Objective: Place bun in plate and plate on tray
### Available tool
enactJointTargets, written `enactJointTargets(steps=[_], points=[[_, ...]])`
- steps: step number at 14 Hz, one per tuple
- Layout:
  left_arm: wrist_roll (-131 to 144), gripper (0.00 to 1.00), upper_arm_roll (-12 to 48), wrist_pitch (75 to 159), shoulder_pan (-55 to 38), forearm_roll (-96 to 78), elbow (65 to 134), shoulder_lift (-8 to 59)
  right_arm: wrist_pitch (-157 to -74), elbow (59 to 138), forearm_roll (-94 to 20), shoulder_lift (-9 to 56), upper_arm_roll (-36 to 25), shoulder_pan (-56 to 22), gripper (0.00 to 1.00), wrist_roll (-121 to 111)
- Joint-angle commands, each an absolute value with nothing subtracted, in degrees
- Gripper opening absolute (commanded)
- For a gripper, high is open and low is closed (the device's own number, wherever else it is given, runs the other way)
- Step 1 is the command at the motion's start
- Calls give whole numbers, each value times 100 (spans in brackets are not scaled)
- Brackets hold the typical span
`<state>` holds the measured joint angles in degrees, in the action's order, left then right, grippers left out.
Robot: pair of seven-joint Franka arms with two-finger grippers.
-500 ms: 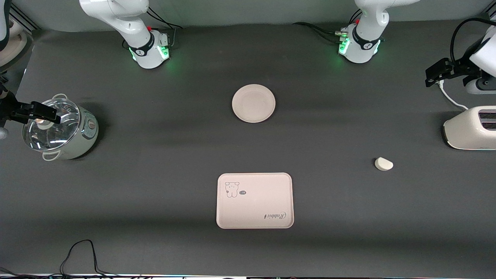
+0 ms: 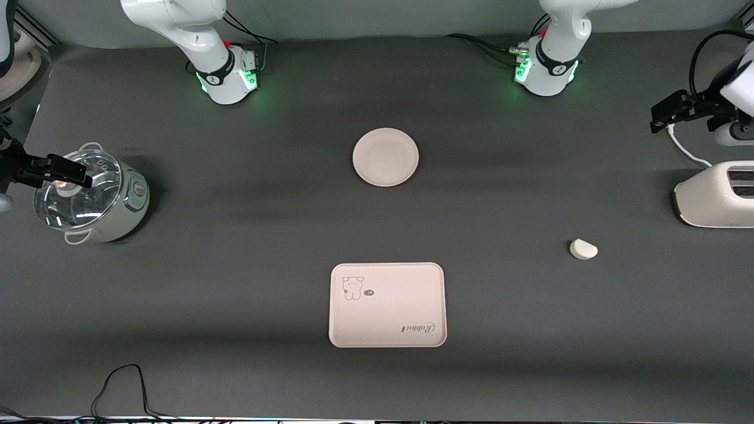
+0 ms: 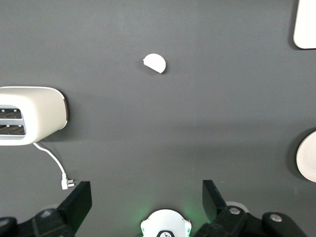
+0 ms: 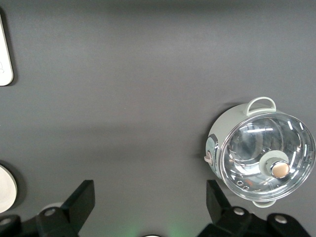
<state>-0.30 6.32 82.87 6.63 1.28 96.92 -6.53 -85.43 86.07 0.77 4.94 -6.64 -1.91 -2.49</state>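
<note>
You've got bare table [image 2: 247, 247] around the bun [image 2: 583, 249], plate [image 2: 386, 157] and "Rabbit" tray [image 2: 387, 304] (near the front edge); left end effector [image 2: 671, 112] and right end effector [image 2: 56, 169] both gape wide, holding nothing.

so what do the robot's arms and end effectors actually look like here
Both arms are glossy white with rounded links and black joint bands. Their bases glow green, with small red accents and black cables trailing off. The left end effector and right end effector are matte black, each with two flat, angular fingers and silver screws on the body.
</note>
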Motion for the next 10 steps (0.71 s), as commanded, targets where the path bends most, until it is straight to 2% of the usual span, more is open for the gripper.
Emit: enactJointTargets(steps=[1, 6, 10], points=[[43, 100, 607, 8515, 791, 114, 9589, -107, -8473, 8578, 35, 439, -686, -202, 100, -352], [421, 100, 598, 9622, 844, 255, 9624, 965, -8473, 8578, 35, 439, -686, -202, 100, -352], [923, 100, 598, 11351, 826, 272, 10448, 1415, -8473, 8587, 35, 439, -686, -202, 100, -351]])
